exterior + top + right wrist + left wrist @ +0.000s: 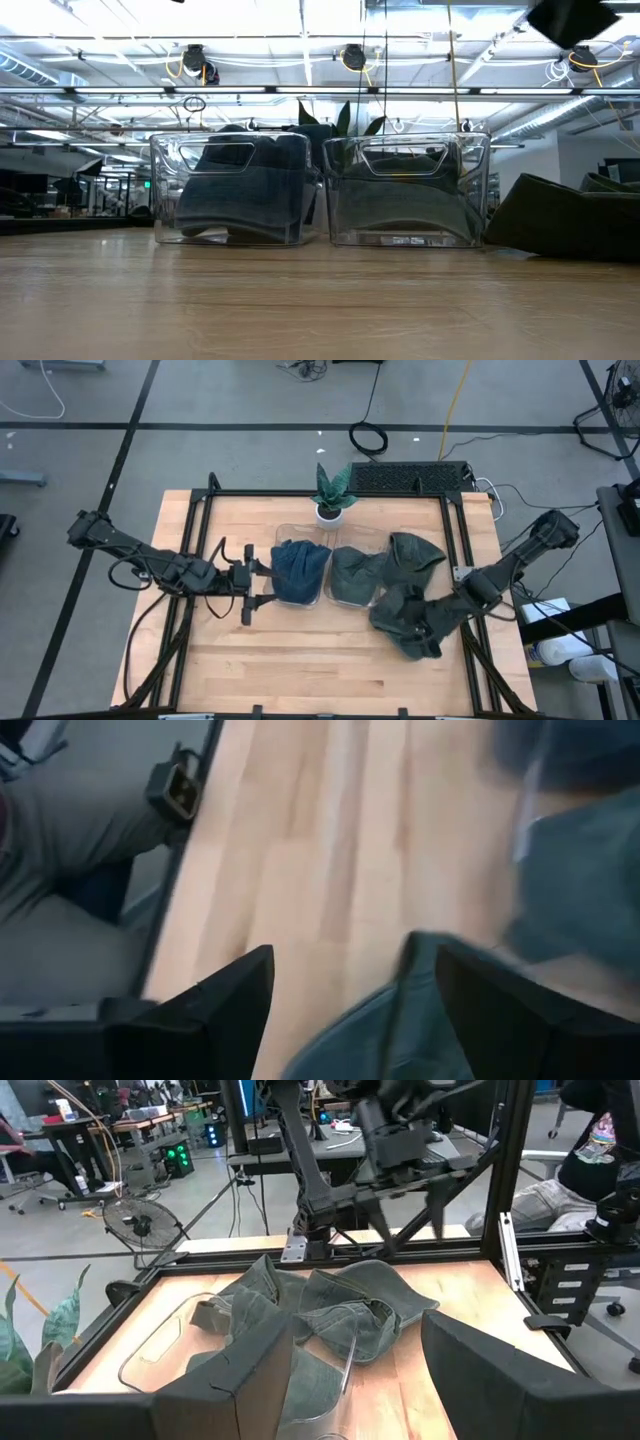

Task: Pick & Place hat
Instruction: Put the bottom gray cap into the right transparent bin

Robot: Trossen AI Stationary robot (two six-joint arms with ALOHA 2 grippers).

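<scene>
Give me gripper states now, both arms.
Left gripper: jaws open, holding nothing, beside the bin with the blue hat.
Right gripper: jaws open over the green hats on the table, nothing gripped.

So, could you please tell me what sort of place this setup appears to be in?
Probably a robotics lab or workshop: a wooden table inside a black metal frame, cables trailing over a taped concrete floor, and benches of electronics under exposed ceiling pipes.
</scene>
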